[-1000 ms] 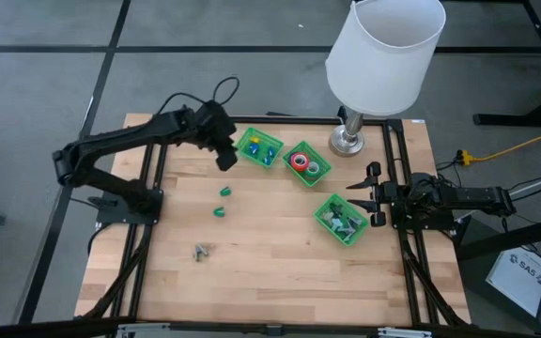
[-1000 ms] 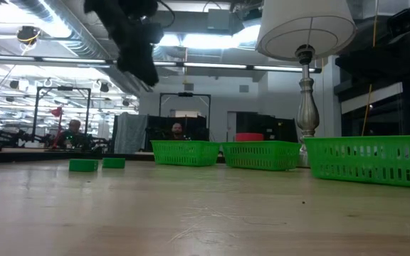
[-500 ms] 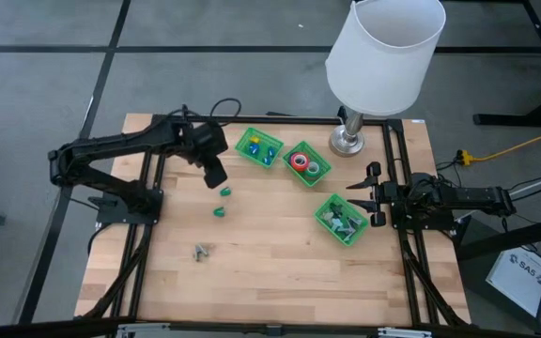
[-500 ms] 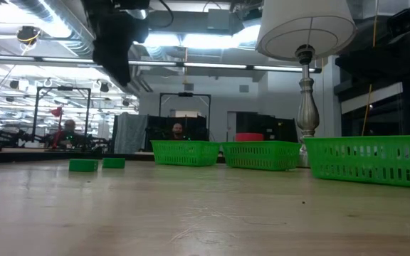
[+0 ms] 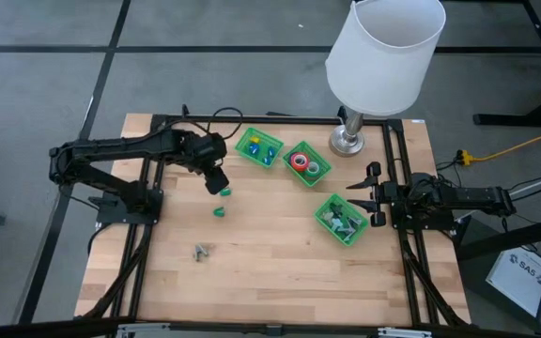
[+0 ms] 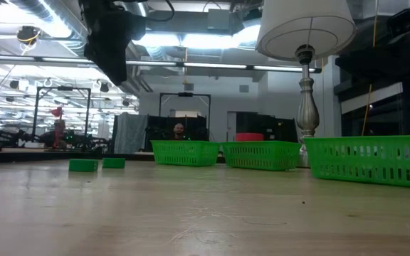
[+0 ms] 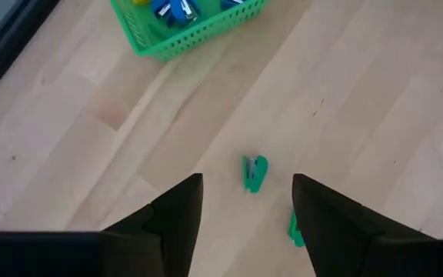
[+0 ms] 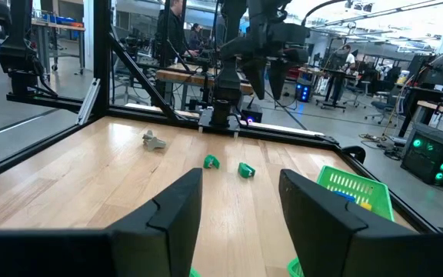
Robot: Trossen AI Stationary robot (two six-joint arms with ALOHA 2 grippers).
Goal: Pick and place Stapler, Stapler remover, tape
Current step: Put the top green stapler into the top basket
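Two small green staplers (image 5: 224,192) (image 5: 219,212) lie on the wooden table left of centre. My left gripper (image 5: 216,178) hangs open above the farther stapler (image 7: 254,172), fingers pointing steeply down and touching nothing; the other stapler (image 7: 294,228) peeks out beside one finger. A grey stapler remover (image 5: 201,251) lies nearer the front edge. Red and green tape rolls (image 5: 301,161) sit in the middle green tray. My right gripper (image 5: 369,194) waits open at the table's right edge, pointing level.
Three green trays stand at the back right: one with blue and yellow staplers (image 5: 258,147), the tape tray (image 5: 319,178), and one with grey removers (image 5: 342,218). A lamp with a white shade (image 5: 386,52) stands at the far edge. Bare wood lies toward the front.
My left gripper has swung from beside the far-left tray toward the table's near edge and a little left, stopping over the farther green stapler, and has tipped more steeply downward. The staplers and the remover have not moved.
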